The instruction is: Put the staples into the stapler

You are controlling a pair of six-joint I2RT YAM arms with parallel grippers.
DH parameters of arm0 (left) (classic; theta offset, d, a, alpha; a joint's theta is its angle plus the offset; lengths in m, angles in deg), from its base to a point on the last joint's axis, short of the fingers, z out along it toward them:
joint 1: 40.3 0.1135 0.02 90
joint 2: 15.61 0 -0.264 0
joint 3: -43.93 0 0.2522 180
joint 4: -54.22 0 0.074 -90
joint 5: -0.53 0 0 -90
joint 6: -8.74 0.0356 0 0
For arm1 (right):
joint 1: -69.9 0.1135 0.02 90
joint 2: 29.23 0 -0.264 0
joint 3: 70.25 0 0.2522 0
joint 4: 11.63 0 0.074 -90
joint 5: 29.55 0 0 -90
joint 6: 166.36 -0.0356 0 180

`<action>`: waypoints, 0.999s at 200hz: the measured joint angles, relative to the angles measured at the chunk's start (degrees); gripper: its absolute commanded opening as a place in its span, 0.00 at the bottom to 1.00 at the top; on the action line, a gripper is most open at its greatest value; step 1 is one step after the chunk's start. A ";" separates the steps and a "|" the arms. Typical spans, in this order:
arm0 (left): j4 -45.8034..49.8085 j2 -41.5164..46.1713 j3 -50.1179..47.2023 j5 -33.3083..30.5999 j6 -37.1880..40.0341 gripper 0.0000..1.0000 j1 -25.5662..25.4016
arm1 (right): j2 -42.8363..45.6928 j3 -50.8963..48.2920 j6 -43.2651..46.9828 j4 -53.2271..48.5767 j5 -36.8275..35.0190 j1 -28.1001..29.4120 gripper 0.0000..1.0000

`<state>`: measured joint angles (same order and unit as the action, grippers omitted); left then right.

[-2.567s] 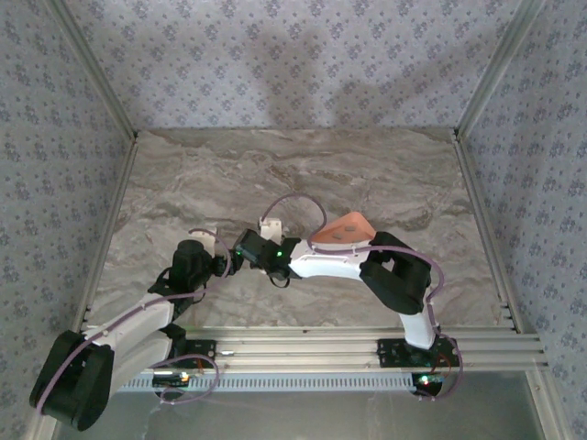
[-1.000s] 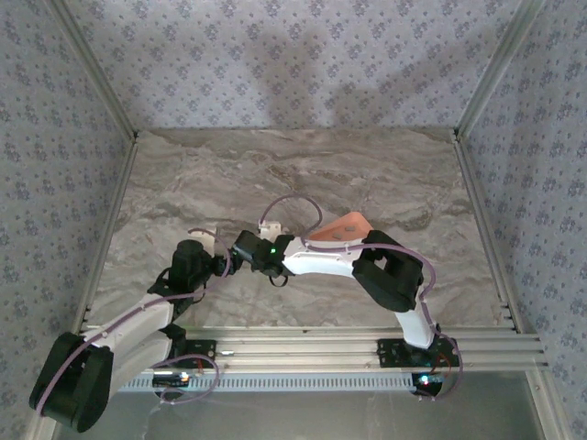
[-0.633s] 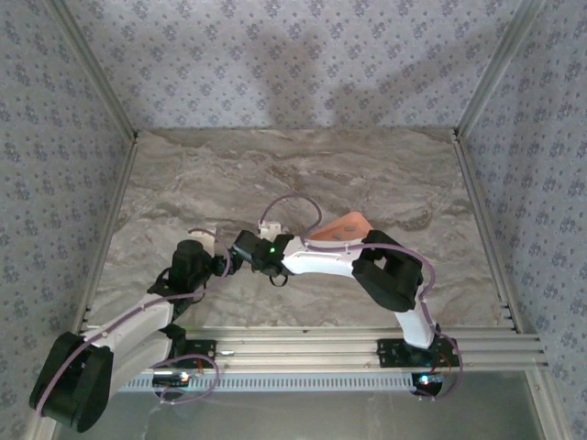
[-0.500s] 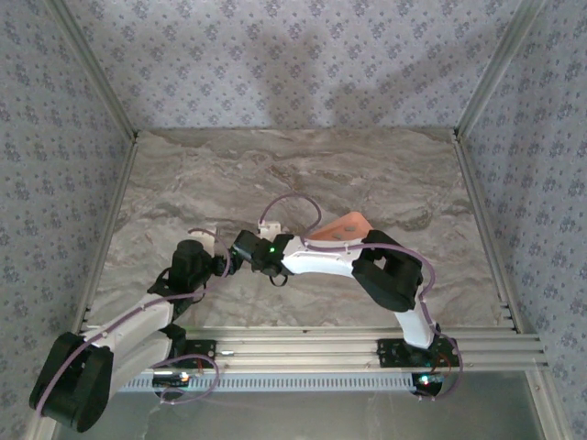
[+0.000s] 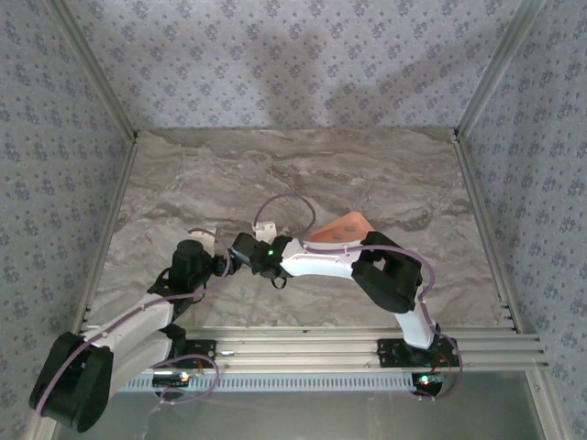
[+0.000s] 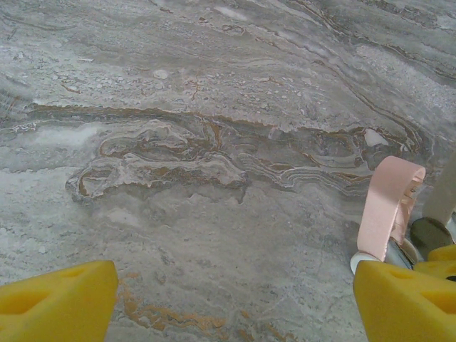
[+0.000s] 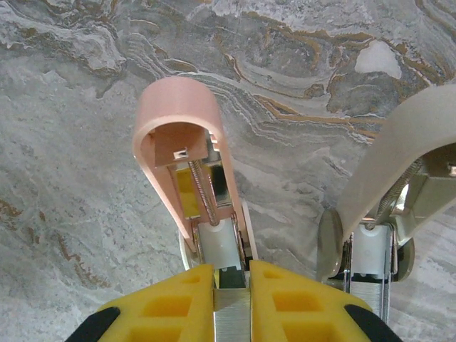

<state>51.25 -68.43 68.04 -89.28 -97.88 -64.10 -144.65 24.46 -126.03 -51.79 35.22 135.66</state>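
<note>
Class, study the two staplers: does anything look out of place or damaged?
Nothing looks damaged. The pink stapler and the beige stapler beside it both have their tops swung up, springs exposed, which suits loading the staples the right gripper holds.

Pale floral-print walls [image 5: 293, 64] on three sides. Grey-brown marbled tabletop [image 5: 385, 174]. Aluminium rails [image 5: 303, 341] ran along near edge.

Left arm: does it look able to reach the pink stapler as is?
Probably yes. The left claw is open, and the pink stapler stands close beside it. The right claw, shut on a grey strip, crowds the stapler's hinge end.
</note>
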 measured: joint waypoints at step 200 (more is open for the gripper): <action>0.04 0.24 0.00 -0.98 0.00 0.86 0.00 | 0.26 0.09 8.15 2.05 0.37 0.02 0.17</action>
<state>51.29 -68.19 68.04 -90.27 -97.88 -64.10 -144.39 24.55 -117.87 -49.73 35.59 135.68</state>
